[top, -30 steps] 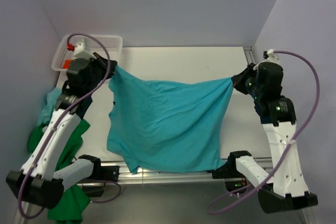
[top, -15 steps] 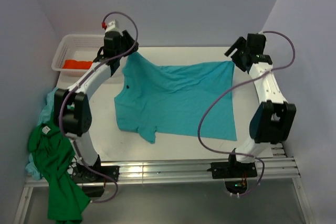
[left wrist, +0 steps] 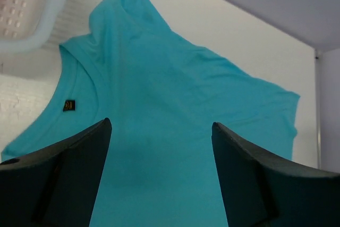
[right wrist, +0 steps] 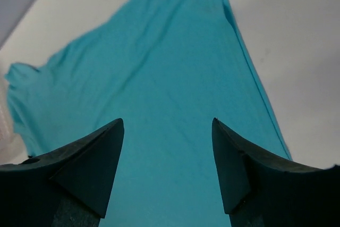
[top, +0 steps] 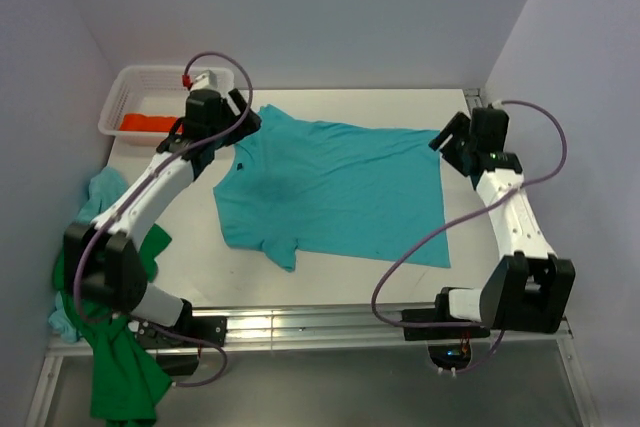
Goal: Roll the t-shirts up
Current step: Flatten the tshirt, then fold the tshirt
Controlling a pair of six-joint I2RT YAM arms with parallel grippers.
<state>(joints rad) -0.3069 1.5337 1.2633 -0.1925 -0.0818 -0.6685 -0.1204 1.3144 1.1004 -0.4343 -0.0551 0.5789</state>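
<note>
Your left claw point(left wrist: 160, 131) and right claw point(right wrist: 167, 126) have both just sprung wide and empty, dropping the turquoise t-shirt point(top: 330, 192) flat on the table point(top: 380, 107) between them, so rolling looks ready to start.

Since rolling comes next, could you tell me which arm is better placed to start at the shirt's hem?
Probably right: the right fingers, open, hover over the hem of the flat shirt, while the left fingers hover over the collar, at the opposite end.
</note>
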